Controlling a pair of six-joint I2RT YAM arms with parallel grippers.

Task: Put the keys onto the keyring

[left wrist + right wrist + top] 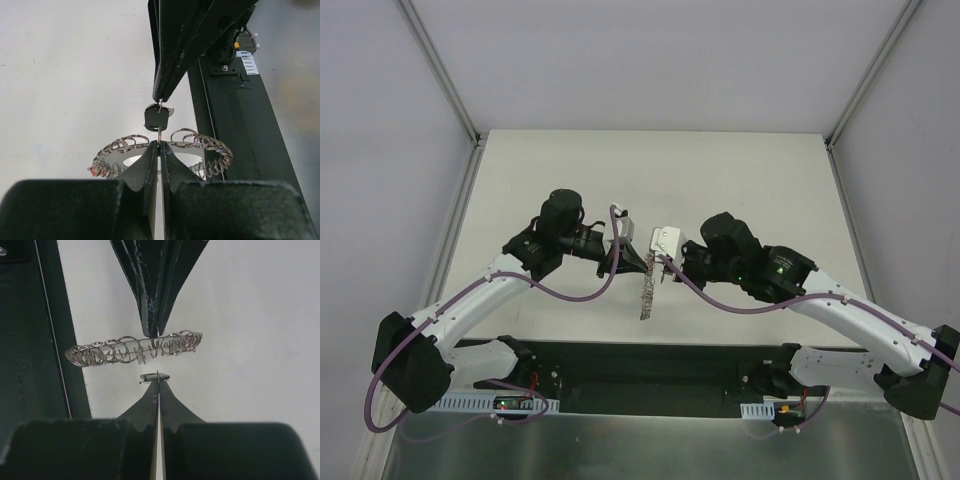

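The keyring, a flat grey metal ring with wiry silver loops round its rim and a red tag at its left, is held up off the table. It hangs edge-on in the top view and lies level in the right wrist view. My left gripper is shut on its near rim. My right gripper is shut on a tiny black key, a short way from the ring. In the left wrist view that key hangs just above the ring's rim. The second key is out of view.
The pale table lies below both grippers. The black base plate runs along the near edge, in front of the keyring. Metal frame posts stand at the back corners.
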